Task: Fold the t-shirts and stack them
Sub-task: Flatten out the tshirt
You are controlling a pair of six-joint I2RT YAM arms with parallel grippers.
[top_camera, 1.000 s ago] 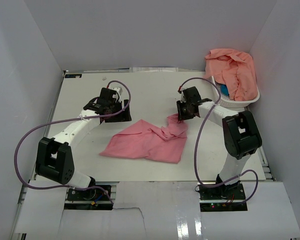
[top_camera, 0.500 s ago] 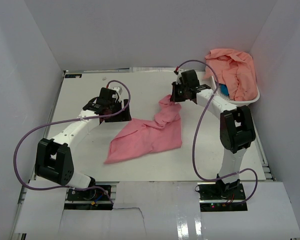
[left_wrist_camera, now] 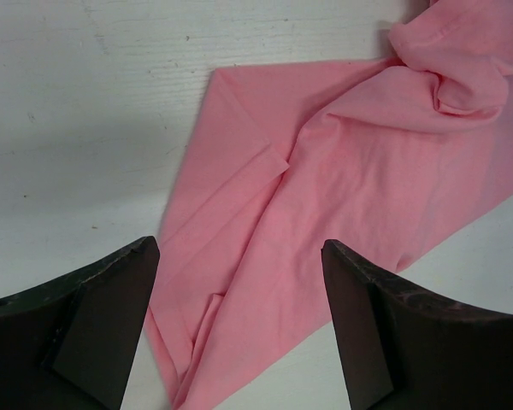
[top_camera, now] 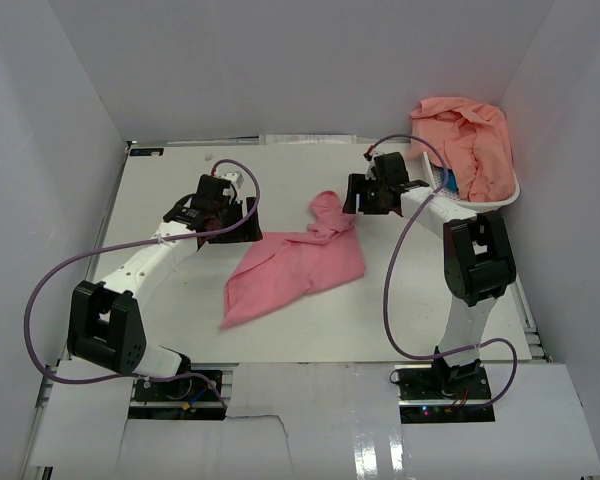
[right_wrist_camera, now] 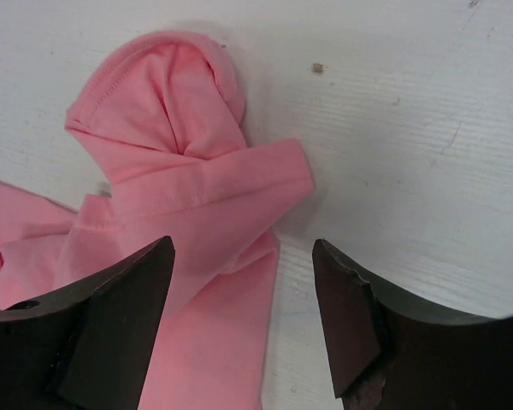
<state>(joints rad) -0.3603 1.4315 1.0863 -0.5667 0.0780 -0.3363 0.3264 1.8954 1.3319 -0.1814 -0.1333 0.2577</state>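
One rose-pink t-shirt [top_camera: 300, 265] lies crumpled on the white table, stretched diagonally from near left to far right. Its far end is bunched into a rolled lump [top_camera: 326, 212]. My right gripper [top_camera: 354, 196] hovers open just right of that lump, with nothing between its fingers; in the right wrist view the lump [right_wrist_camera: 179, 162] lies on the table under and ahead of that gripper [right_wrist_camera: 244, 246]. My left gripper [top_camera: 230, 222] stands open above the shirt's left edge. In the left wrist view the cloth [left_wrist_camera: 342, 188] shows flat below that gripper [left_wrist_camera: 239, 249], untouched. More salmon-peach t-shirts [top_camera: 465, 140] are heaped at the back right.
The heap rests in a white slotted basket [top_camera: 495, 203] at the table's back right corner, close behind my right arm. White walls enclose the table on three sides. Purple cables loop off both arms.
The right gripper dragged the shirt's bunched end toward the back, then opened and let it drop on the table. The shirt now lies longer and further back. The left arm stayed put.
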